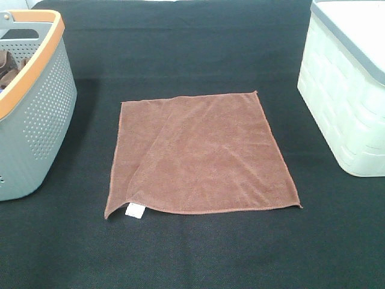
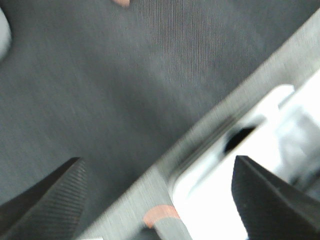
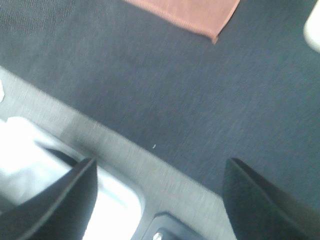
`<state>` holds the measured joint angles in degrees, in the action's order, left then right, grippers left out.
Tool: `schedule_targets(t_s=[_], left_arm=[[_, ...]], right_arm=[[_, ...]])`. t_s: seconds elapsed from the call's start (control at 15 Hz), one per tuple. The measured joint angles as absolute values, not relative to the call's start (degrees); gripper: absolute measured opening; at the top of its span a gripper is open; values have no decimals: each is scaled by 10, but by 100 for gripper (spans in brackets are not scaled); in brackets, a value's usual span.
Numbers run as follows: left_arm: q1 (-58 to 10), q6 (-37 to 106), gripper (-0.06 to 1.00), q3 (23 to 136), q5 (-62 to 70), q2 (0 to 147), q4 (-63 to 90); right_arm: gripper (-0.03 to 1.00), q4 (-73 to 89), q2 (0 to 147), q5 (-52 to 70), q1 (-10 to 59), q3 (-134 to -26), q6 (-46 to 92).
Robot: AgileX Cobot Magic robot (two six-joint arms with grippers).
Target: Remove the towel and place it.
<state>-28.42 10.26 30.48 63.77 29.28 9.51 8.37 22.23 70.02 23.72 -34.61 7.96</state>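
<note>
The reddish-brown towel [image 1: 201,153] lies spread flat on the black mat [image 1: 192,253], between the grey perforated basket [image 1: 36,114] and the white bin [image 1: 346,96]. Both grippers are pulled back, well apart from the towel. The left gripper [image 2: 157,200] is wide open and holds nothing; the right gripper [image 3: 157,197] too, with a towel corner [image 3: 212,35] ahead of it. I think smoothing the fold near the white tag [image 1: 133,211] is the only thing left to do.

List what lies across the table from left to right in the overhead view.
Grey basket with an orange rim → brown towel spread flat on the black cloth, its white tag at the near left corner → white bin.
</note>
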Motion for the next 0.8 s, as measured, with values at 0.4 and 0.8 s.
schedule_targets(t_s=[0.4, 0.8], left_arm=[[-284, 141, 75, 292, 605, 167, 105], [-284, 155, 75, 292, 606, 167, 114]], right_arm=[[67, 70, 96, 623, 237, -295, 79], [67, 68, 96, 612, 237, -289, 77]])
